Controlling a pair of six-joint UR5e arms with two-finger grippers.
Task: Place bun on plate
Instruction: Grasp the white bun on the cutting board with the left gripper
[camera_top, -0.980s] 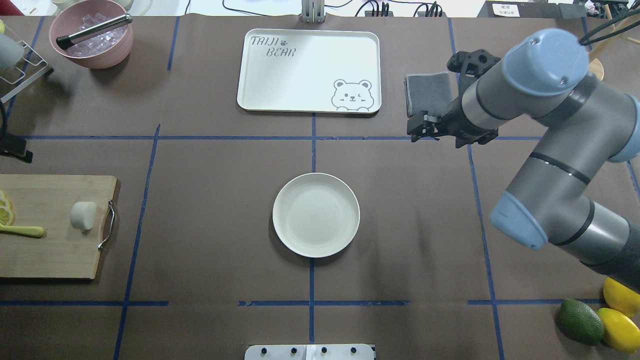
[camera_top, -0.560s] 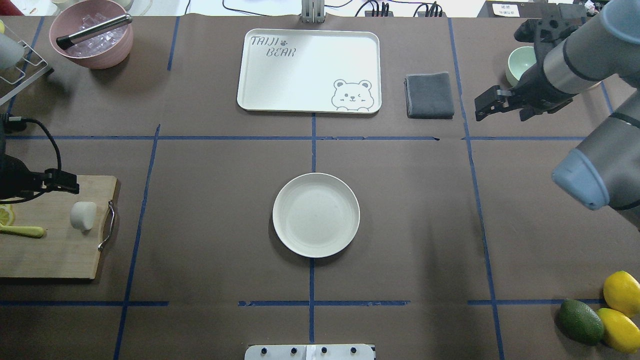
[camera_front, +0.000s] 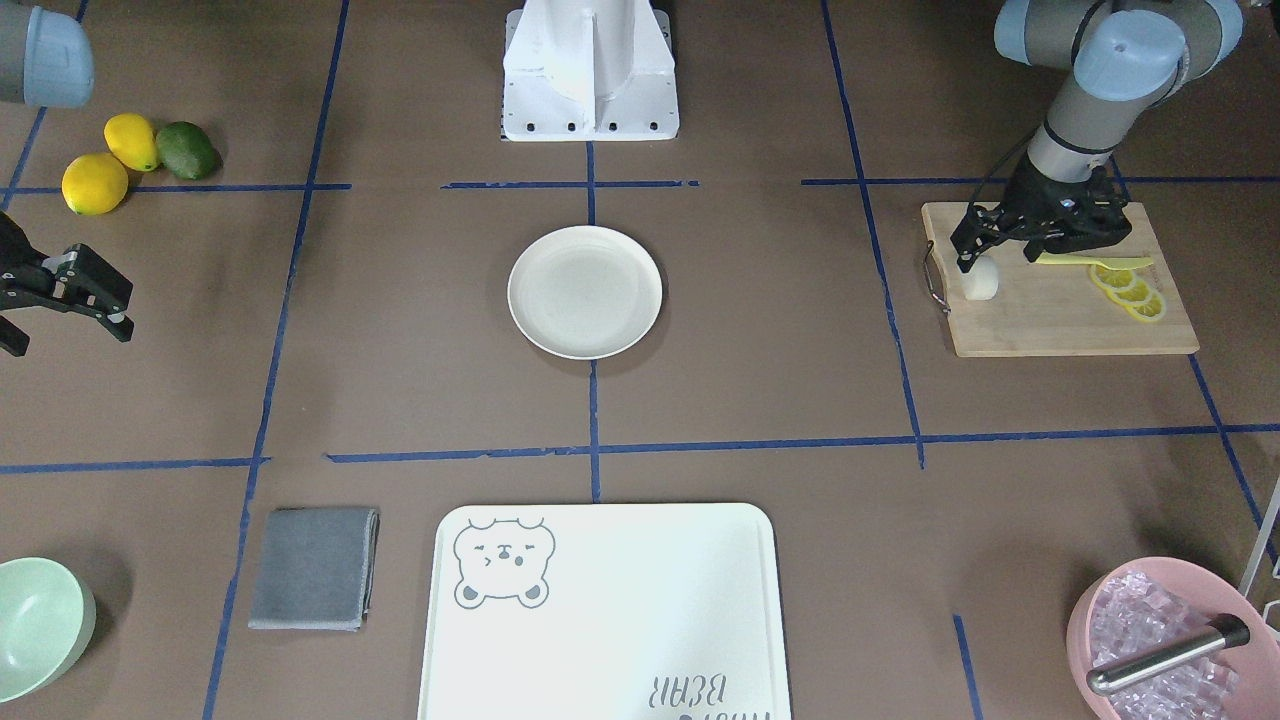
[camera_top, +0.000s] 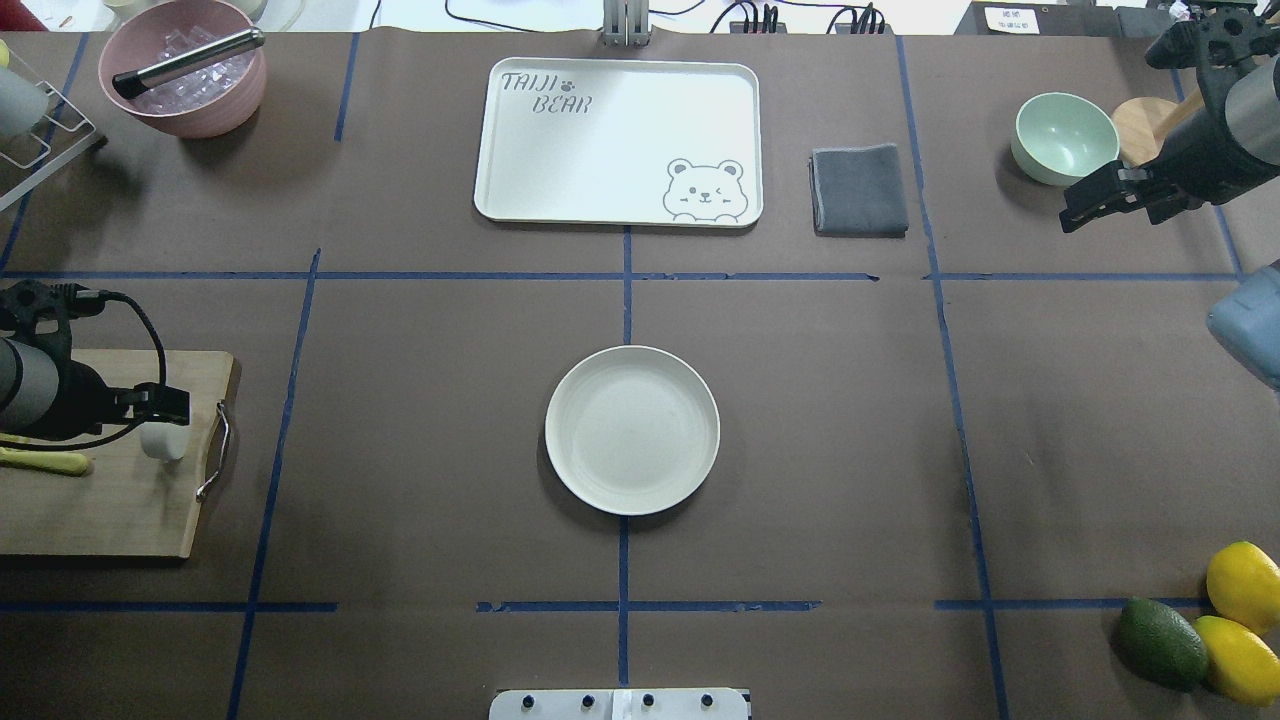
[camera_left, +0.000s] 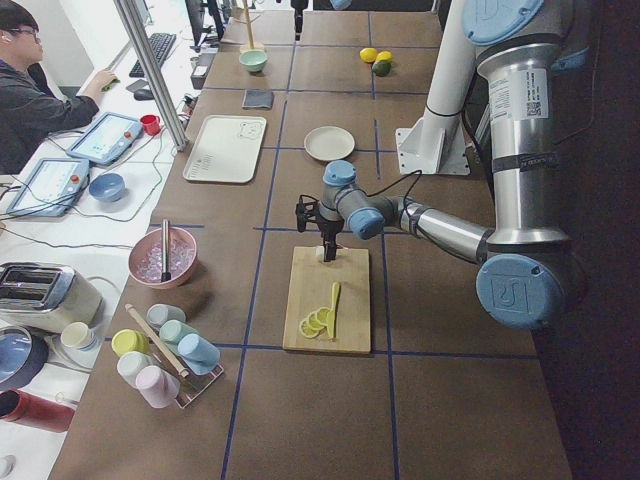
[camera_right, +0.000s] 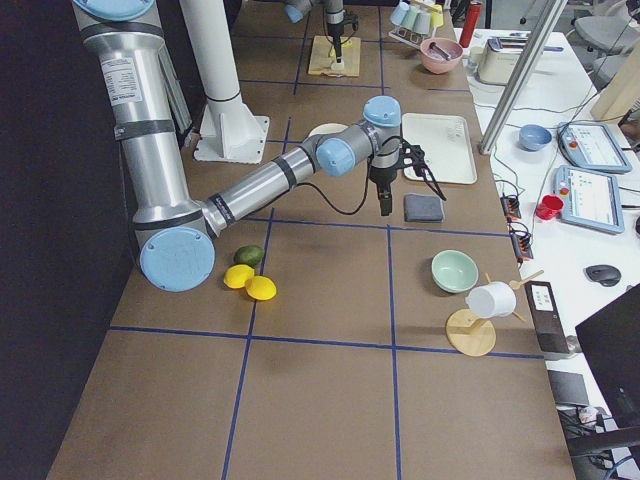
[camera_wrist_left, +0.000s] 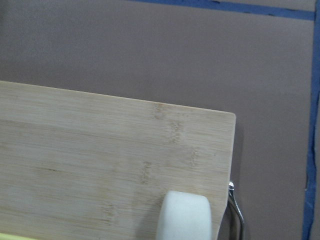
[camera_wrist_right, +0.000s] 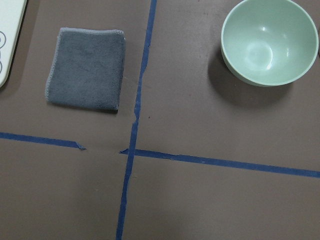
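In the overhead view we find the plate (camera_top: 632, 430) at centre frame, the tray (camera_top: 617, 140) above it, and a cloth (camera_top: 859, 190) and a bowl (camera_top: 1065, 138) to the tray's right. At the left edge we see the bun (camera_top: 165, 445) on the cutting board (camera_top: 110, 500), near its right end.

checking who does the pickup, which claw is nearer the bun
Left. The left claw is right at the bun on the cutting board; the right claw is far off by the green bowl.
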